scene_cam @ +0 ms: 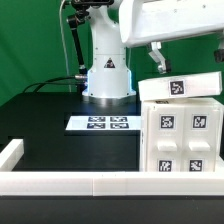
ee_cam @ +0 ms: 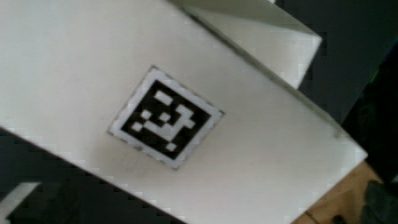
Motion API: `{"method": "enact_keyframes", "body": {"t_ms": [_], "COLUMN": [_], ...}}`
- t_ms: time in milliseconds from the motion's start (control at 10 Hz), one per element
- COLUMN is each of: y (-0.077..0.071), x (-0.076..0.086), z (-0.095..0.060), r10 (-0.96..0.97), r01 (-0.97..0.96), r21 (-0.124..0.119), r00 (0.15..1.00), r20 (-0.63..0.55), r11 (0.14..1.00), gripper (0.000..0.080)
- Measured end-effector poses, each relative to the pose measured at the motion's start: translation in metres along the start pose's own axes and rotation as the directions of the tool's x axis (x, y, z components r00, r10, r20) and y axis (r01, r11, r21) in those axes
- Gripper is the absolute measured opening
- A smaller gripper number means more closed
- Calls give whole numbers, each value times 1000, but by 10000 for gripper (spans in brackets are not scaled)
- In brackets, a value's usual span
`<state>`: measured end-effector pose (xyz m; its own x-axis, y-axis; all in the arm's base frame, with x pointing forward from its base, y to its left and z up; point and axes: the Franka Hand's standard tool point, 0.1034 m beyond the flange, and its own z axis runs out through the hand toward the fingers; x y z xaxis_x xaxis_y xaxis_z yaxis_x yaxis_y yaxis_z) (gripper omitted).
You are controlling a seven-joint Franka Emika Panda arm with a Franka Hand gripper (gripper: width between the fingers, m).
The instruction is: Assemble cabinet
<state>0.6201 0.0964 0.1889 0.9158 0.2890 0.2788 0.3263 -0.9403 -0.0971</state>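
The cabinet is a large white box with several square tags on its front, standing at the exterior view's right. A smaller white tagged block lies across its top, slightly tilted. My gripper hangs just above this block, close to or touching it. Its dark fingers are too small to show whether they are open or shut. In the wrist view a white surface with one tag fills most of the frame, and my fingertips do not show.
The marker board lies flat on the black table in front of the robot base. A low white border rail runs along the front, with a corner post at the exterior view's left.
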Motion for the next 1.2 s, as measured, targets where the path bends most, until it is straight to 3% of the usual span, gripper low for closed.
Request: {"method": "enact_keyframes", "body": {"t_ms": [300, 600, 1200], "y": [0, 2, 6], "x": [-3, -5, -19], "z": [2, 5, 25], "r10": [-286, -452, -494], "r01": [286, 452, 494], "r21": [-2, -5, 15], "r00": [958, 892, 867], "r20": [17, 29, 59], "r11": [958, 892, 869], "gripper": [797, 797, 797]}}
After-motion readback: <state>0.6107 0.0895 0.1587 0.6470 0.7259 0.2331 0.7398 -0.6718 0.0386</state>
